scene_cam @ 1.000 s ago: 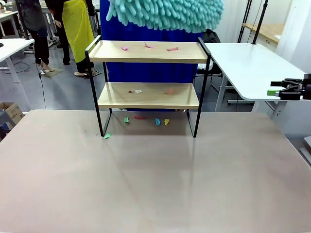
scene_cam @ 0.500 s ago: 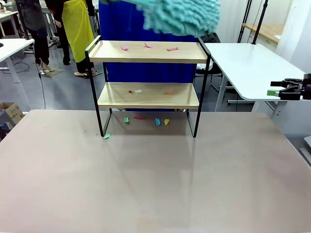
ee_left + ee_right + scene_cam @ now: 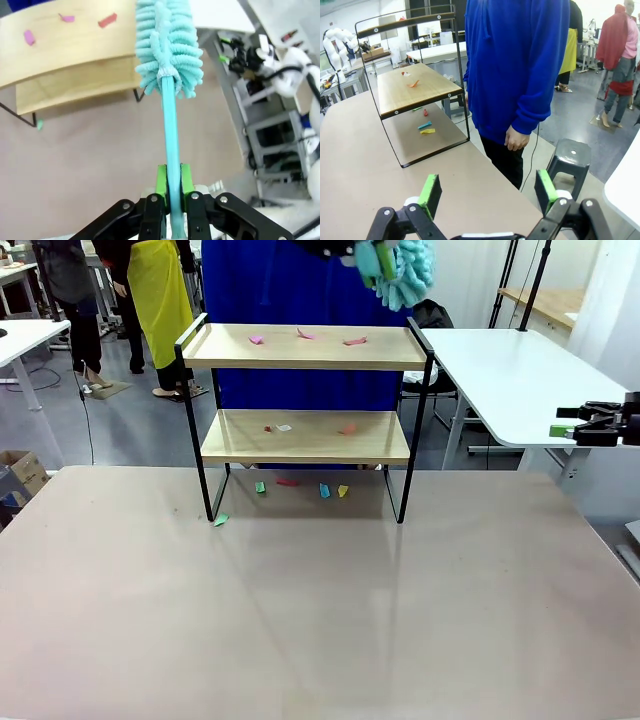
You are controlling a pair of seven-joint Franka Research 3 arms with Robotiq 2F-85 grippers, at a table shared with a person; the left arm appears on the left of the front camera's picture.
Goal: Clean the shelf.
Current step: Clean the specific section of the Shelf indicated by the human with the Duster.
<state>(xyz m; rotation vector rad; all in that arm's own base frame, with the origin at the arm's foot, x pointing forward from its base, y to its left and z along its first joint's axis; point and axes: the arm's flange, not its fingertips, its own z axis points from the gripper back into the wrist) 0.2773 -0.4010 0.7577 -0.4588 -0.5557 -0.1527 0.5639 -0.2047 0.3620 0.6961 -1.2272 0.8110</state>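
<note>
left gripper (image 3: 173, 180) clamped on handle of duster (image 3: 168, 50) | head poised above shelf (image 3: 225, 346) for sweeping paper scraps (image 3: 303, 335) | right gripper (image 3: 489, 192) wide open, empty, aside

The shelf (image 3: 305, 347) is standing on the counter (image 3: 300, 620), carrying paper scraps (image 3: 303, 335) on both boards. A teal duster (image 3: 408, 270) is hovering above its right end, and the right pincer (image 3: 568, 421) is gaping at far right.
</note>
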